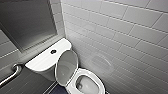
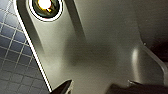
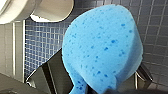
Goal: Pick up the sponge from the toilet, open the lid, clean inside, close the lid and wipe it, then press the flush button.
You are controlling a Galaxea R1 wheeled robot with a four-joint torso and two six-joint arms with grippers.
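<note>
**Lid up, sponge in hand at the toilet**

From my remote station, the head view ran from a dark framed panel (image 1: 25, 22) at far left, past a metal grab bar (image 1: 12, 74) low on the tiled side wall, to the white toilet (image 1: 41, 63) set in the corner. The flush button (image 1: 53, 51) sat dark and round in the middle of the flat tank top. Just to its right the lid (image 1: 66, 65) stood raised, leaning back against the tank, its pale inner face turned toward the camera. Next came the open bowl (image 1: 87, 85) with its white rim exposed, hard against the long wall of white tiles (image 1: 120, 37) that took up the right side.

In the left wrist view a strip of blue mosaic floor (image 2: 12, 50) ran beside the robot's own grey plate; I could not tell how the left tool stood.

In the right wrist view the sponge (image 3: 105, 45), bright blue and pitted, was pinched at its base in the right tool (image 3: 100, 80), dark metal pressing it on either side. It hung above the blue mosaic floor, clear of the white ceramic underside of the toilet.
</note>
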